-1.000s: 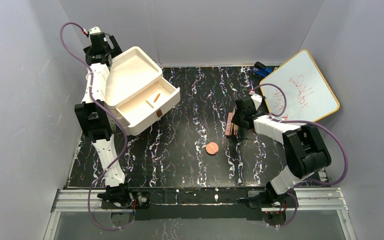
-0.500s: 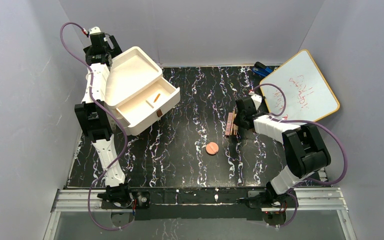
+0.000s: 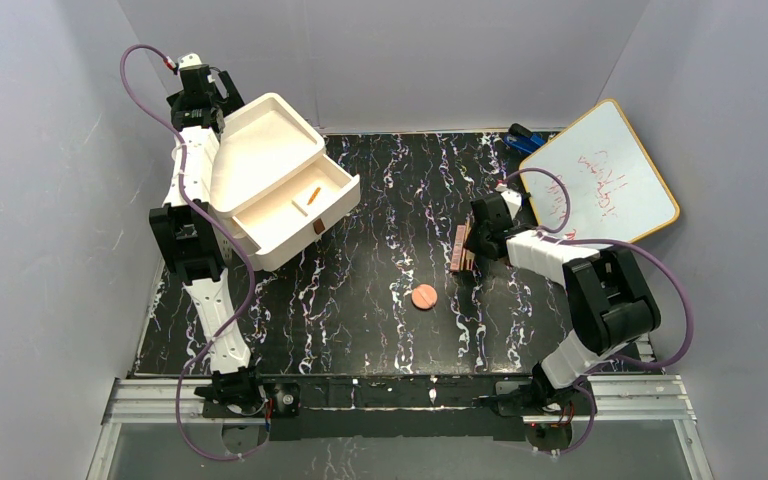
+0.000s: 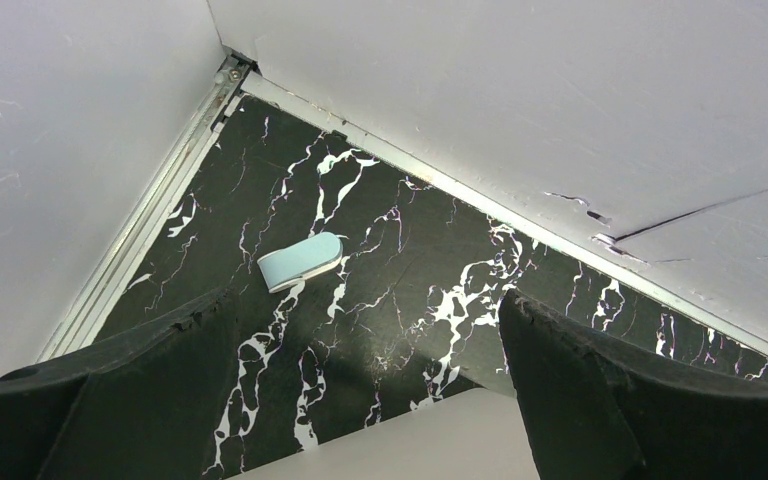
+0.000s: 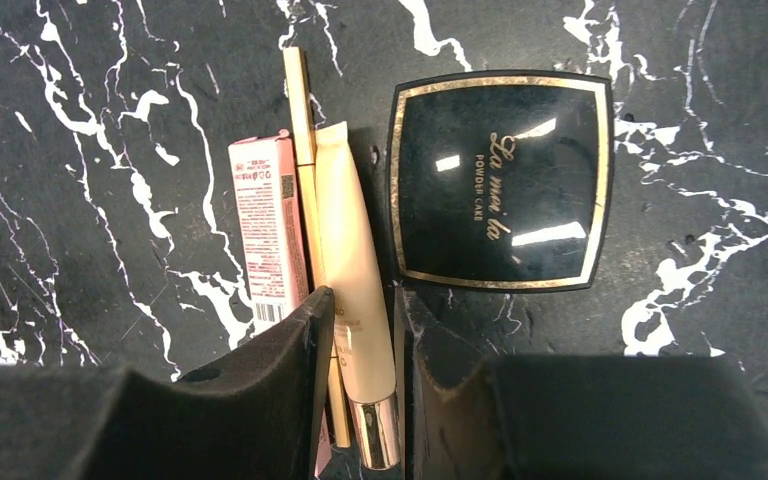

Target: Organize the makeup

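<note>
- Four pieces of makeup (image 3: 463,248) lie packed side by side on the table (image 3: 380,200), right of its middle. They are a pink carton (image 5: 265,230), a thin gold pencil (image 5: 303,130), a cream tube (image 5: 350,230) and a black square compact (image 5: 500,180).
- My right gripper (image 5: 362,305) sits low over the tube's capped end. Its fingers (image 5: 280,390) are narrow, one on each side of the tube, and the left pad also overlaps the pencil. I cannot tell whether they are pinching yet.
- I judge the tube light, smooth and a little squeezable. I would take it across the body just above the rose-gold cap (image 5: 375,435), which looks slick, and use gentle pressure.
- The pencil touches the tube, so it may come along or roll away.
- The compact looks rigid and glossy, and a powder cake inside would be fragile. It is wide, so I would take it by two opposite edges and keep it flat.
- One copper disc (image 3: 424,296) lies alone near the table's centre, toward the near edge and apart from the cluster. It looks thin and flat, so it is likely hard to get under.
- My left gripper (image 4: 365,297) is at the far left corner, behind the white drawer box (image 3: 280,195). Its fingers are wide and hold nothing.
- The box has an open drawer with two small sticks already inside.
</note>
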Robot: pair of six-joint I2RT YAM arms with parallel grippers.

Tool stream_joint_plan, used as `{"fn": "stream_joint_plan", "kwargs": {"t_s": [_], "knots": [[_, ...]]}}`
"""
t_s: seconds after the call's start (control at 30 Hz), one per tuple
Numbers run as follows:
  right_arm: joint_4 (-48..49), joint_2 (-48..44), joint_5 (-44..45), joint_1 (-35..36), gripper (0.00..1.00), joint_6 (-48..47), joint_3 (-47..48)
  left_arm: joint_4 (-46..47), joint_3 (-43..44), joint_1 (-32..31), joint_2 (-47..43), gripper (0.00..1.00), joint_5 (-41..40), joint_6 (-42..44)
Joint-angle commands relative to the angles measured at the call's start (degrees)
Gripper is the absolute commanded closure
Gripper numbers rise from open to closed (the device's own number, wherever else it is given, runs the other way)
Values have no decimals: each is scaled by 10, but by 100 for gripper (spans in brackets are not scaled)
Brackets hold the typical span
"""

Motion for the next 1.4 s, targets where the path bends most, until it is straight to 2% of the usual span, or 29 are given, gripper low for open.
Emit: {"fn": "stream_joint_plan", "kwargs": {"t_s": [0.0, 0.2, 0.3, 0.43, 0.63, 0.8, 0.87, 1.07, 1.37], "knots": [[-9, 15, -13, -2, 64, -11, -4, -16, 15, -12, -1, 2, 16, 12], [-21, 32, -16, -1, 67, -14, 1, -16, 15, -12, 1, 2, 16, 12], [-28, 39, -16, -1, 83, -17, 4, -16, 15, -11, 2, 2, 16, 13], [-38, 34, -12, -1, 99, -19, 7, -16, 16, -12, 3, 2, 15, 14], [-99, -49, 68, 29, 99, -35, 46, -16, 16, -12, 3, 2, 15, 14], [-133, -129, 115, 84, 99, -54, 140, -17, 17, -12, 6, 1, 17, 11], [-140, -134, 117, 107, 99, -53, 191, -16, 17, -12, 6, 2, 18, 11], [-85, -93, 83, 170, 99, -33, 313, -18, 16, -16, 1, 2, 15, 14], [18, 58, 61, 275, 99, 48, 468, -20, 19, -19, 1, 2, 11, 18]]}}
